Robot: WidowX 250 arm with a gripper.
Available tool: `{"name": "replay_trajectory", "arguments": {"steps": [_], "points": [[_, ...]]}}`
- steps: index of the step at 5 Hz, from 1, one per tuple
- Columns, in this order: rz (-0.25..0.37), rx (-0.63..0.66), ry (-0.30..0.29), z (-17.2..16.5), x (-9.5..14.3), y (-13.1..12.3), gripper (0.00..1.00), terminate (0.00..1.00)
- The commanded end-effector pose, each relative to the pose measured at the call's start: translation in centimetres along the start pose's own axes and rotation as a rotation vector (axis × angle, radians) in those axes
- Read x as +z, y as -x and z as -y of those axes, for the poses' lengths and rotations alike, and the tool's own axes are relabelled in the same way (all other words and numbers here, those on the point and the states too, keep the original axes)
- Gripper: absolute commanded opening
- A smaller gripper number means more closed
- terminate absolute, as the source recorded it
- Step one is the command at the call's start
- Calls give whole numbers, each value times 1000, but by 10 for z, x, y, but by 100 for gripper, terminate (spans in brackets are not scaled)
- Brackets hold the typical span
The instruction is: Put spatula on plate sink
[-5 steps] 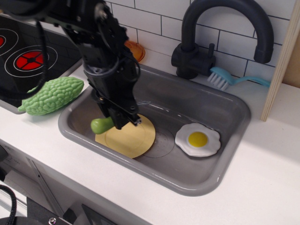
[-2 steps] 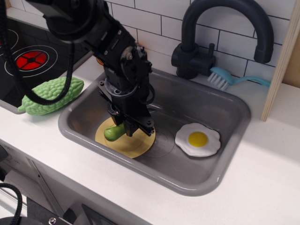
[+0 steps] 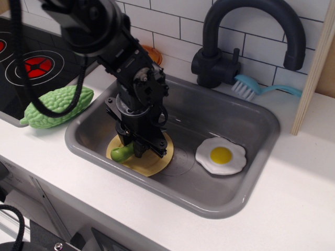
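Placement step: gripper (image 3: 140,150) pinches the spatula (image 3: 122,152) low over the plate (image 3: 157,163) in the sink (image 3: 246,125). Next move, I judge: release, then lift clear.

No text, label, brand or number could be read anywhere. The stove (image 3: 31,65) showed only red ring marks, without any letters.

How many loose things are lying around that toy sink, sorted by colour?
Green: 2, the gourd and the spatula handle
Yellow: 1, the plate
White and yellow: 1, the fried egg
Blue: 1, the brush
Orange: 1, the lid
Total: 6
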State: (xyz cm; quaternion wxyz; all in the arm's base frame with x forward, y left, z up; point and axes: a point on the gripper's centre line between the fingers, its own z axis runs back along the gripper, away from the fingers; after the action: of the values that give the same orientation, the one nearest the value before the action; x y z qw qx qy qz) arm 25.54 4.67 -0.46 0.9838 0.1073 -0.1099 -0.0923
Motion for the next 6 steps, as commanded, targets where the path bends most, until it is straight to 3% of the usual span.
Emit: {"name": "replay_trajectory", "arguments": {"steps": [1, 3, 4, 6], "points": [[13, -15, -26, -13, 8, -2, 100, 0], [7, 3, 33, -14, 43, -7, 100, 0], [38, 5, 90, -13, 64, -9, 100, 0], [38, 5, 90, -13, 64, -9, 100, 0]]}}
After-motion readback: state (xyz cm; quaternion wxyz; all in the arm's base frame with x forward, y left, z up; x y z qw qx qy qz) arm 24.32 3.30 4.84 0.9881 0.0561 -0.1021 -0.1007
